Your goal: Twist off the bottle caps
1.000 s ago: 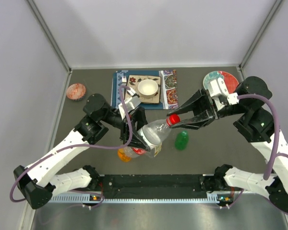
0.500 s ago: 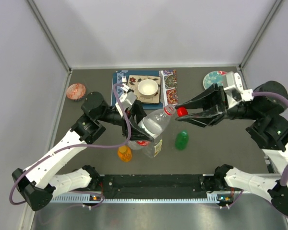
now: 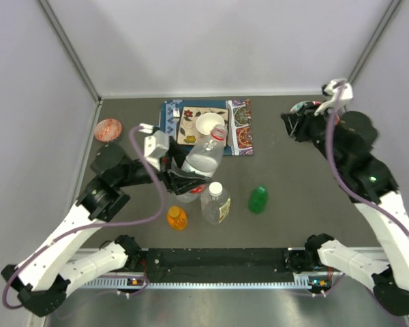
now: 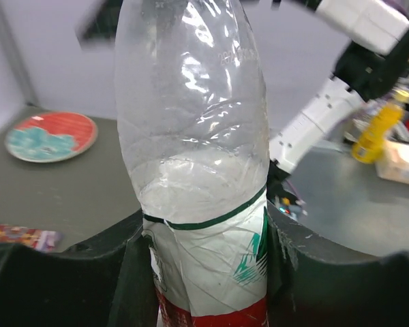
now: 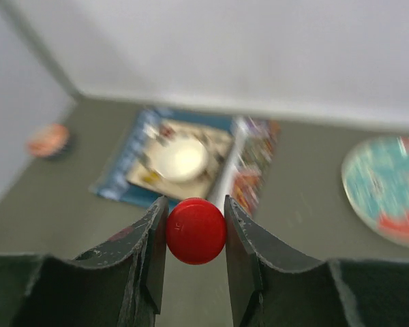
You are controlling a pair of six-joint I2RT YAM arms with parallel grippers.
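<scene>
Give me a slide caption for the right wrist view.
Right gripper pinching the red cap, blurred mat behind.

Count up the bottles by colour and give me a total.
Clear: 2 (held bottle, white-capped bottle)
Green: 1 (green bottle)
Orange: 1 (orange bottle)
Total: 4

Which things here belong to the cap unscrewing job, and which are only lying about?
Job: red cap, held clear bottle, white-capped bottle, green bottle, orange bottle.
Lying about: white bowl, printed mat, patterned plate, small red dish.
</scene>
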